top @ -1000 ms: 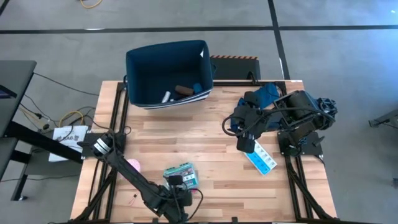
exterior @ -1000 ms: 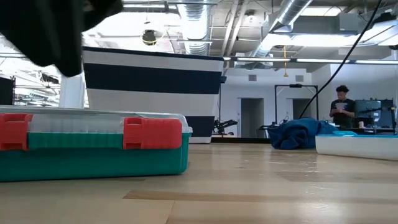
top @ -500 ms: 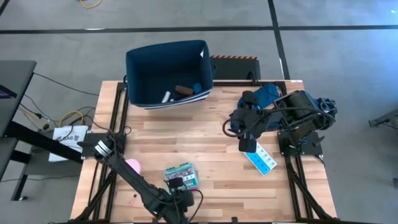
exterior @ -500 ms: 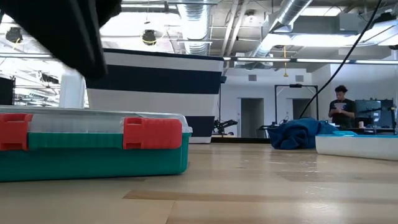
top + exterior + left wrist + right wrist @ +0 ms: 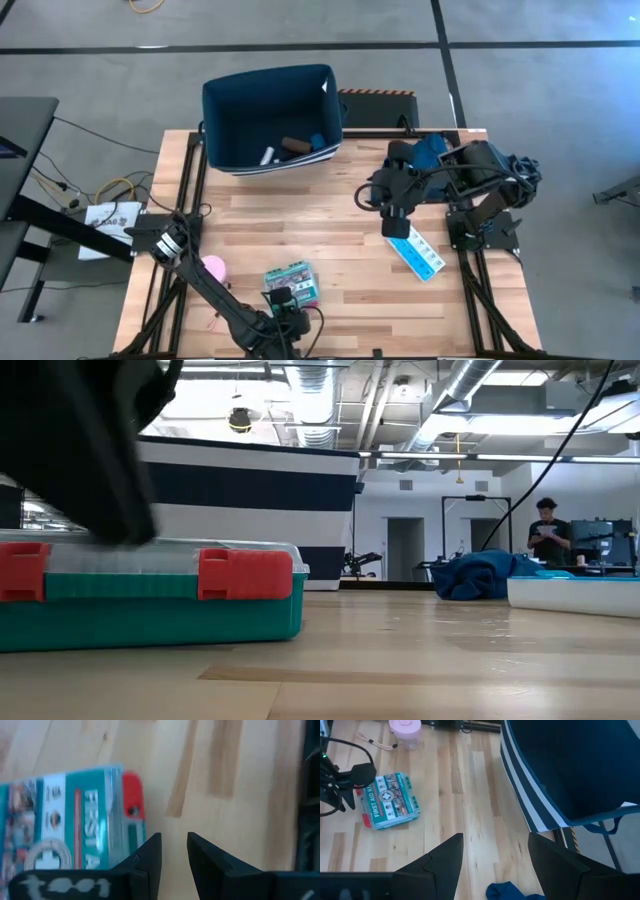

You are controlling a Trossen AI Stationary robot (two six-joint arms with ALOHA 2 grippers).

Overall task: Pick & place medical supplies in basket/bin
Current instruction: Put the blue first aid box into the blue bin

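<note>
The teal-green first-aid box lies flat on the table near its near edge, and it also shows in the low view. My left gripper hangs just above the box's near end beside its red latch, fingers a narrow gap apart and empty. The pink lidded jar stands left of the box. The white-and-blue pill strip lies at the right. My right gripper hovers part open and empty above the table's right half. The navy basket stands at the far edge and holds a brown oblong and small items.
A crumpled blue cloth lies at the far right beside my right arm. A small looped cord lies near the front left corner. Bare wood stretches between the first-aid box and the basket. A person stands far off in the room.
My left gripper has gone down toward the table at the first-aid box's near end; in the low view its dark bulk now reaches the box's top. My right gripper has drawn a little toward the far edge. The supplies have stayed put.
</note>
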